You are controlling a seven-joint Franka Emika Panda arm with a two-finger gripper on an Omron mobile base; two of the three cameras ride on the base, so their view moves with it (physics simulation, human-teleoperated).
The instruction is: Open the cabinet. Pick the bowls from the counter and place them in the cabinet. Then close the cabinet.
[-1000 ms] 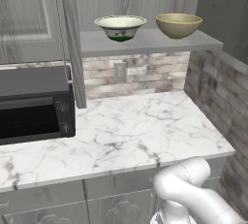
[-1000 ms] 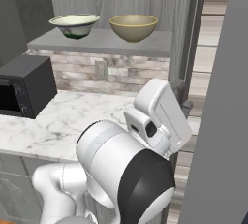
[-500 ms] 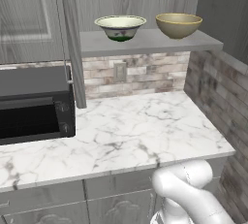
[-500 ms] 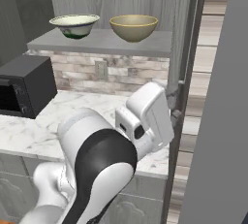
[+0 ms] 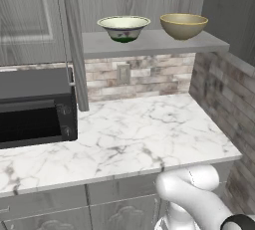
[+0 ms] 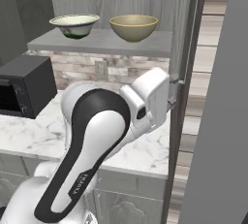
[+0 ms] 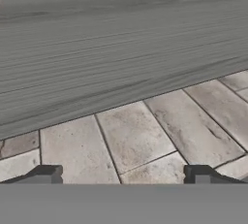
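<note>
No text, label, brand, number or sign can be read anywhere except on the arm. The arm (image 6: 92, 155) carries a small line of light lettering along its black band, seen in the right base view, and it reads "FRANKA". The microwave (image 5: 35, 107) at the left has round knobs on its front with no legible marks.

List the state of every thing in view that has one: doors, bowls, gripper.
cabinet: both doors swung open.
patterned bowl: upright on the cabinet shelf.
tan bowl: upright on the shelf, apart from the patterned one.
microwave: door shut.
gripper: open, empty.
</note>
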